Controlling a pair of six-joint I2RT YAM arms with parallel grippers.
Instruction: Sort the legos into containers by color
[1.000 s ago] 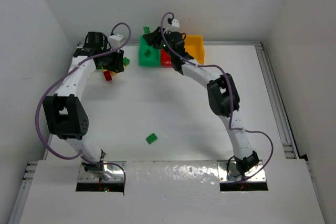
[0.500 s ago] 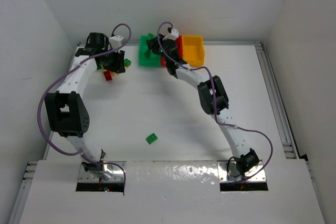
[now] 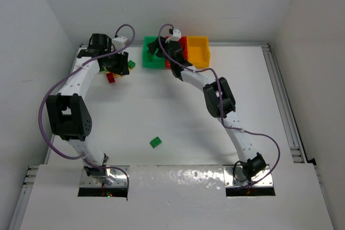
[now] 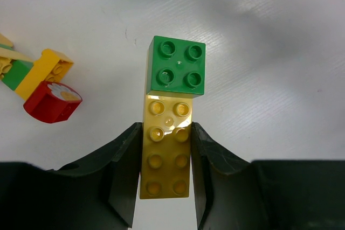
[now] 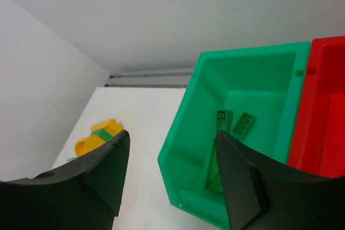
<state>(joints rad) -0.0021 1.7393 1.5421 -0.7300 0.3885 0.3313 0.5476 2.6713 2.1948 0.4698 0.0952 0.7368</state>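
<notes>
A: Entry, big → small. What do we log first?
B: The table (image 3: 161, 106), white. Then L arm (image 3: 75, 87) reaching to the far-left corner, and R arm (image 3: 218, 98) stretched to the bins at the far edge.
A: Bins?
B: We see three side by side: green bin (image 5: 237, 74) on the left, red bin (image 5: 323, 106) mid, yellow bin (image 3: 197, 50) on the right.
A: Grippers?
B: We note the right gripper (image 5: 172, 136) with jaws spread, nothing between, hanging over a corner of green bin. The left gripper (image 4: 165, 133) pinches the yellow 2x4 brick (image 4: 165, 157) by its long sides.
A: Small stuff?
B: A green 2x2 brick (image 4: 176, 65) butts the yellow one's far end. A red brick (image 4: 52, 102) and a yellow/green clump (image 4: 32, 68) lie near, to one side. We count flat green pieces (image 5: 237, 125) inside green bin. One green brick (image 3: 156, 143) sits alone near the table's front edge, well apart from the rest.
</notes>
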